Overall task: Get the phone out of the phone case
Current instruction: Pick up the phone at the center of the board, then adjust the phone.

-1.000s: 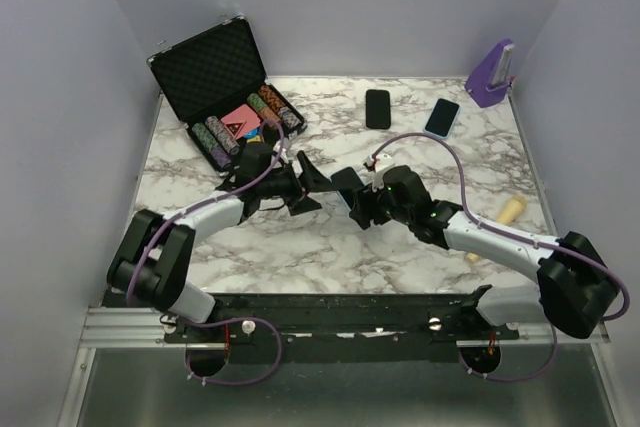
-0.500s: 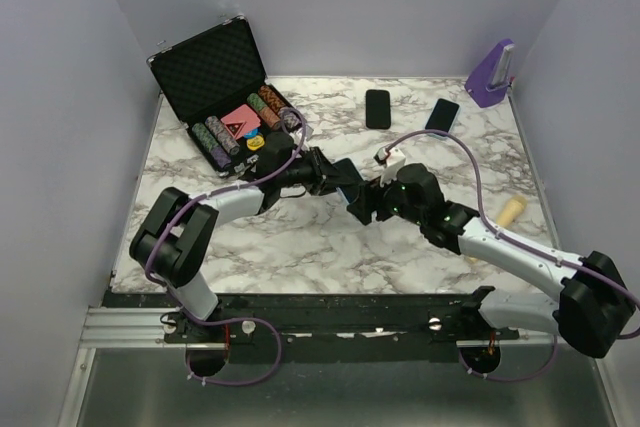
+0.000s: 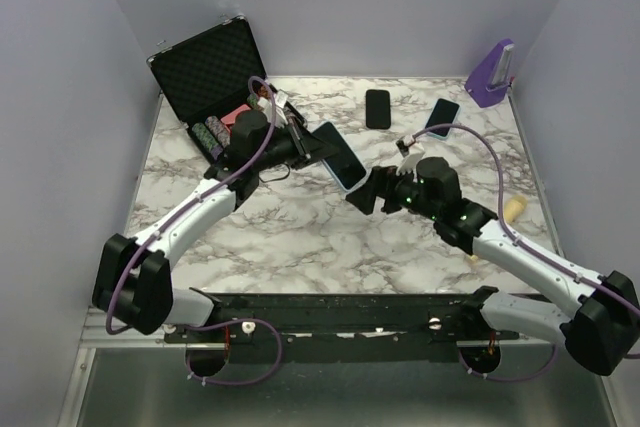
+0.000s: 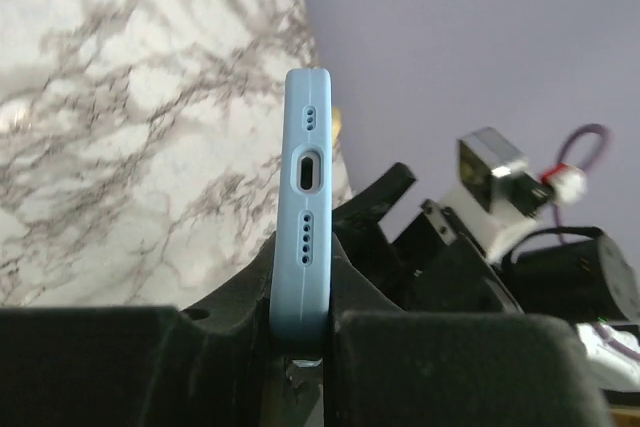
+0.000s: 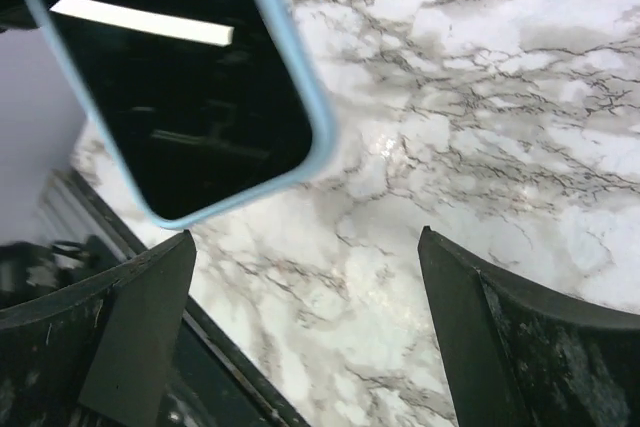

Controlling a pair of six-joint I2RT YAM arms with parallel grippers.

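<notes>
While I am watching from above, the left gripper is clamping the phone, holding it tilted in the air over the marble table. Its fingers are pressing on both faces of the light blue phone case, which is wrapping the phone, and the charging-port edge is facing the wrist camera. The right gripper is hovering just beside the phone's lower end, jaws spread wide and gripping nothing, with the dark screen showing above its fingers.
</notes>
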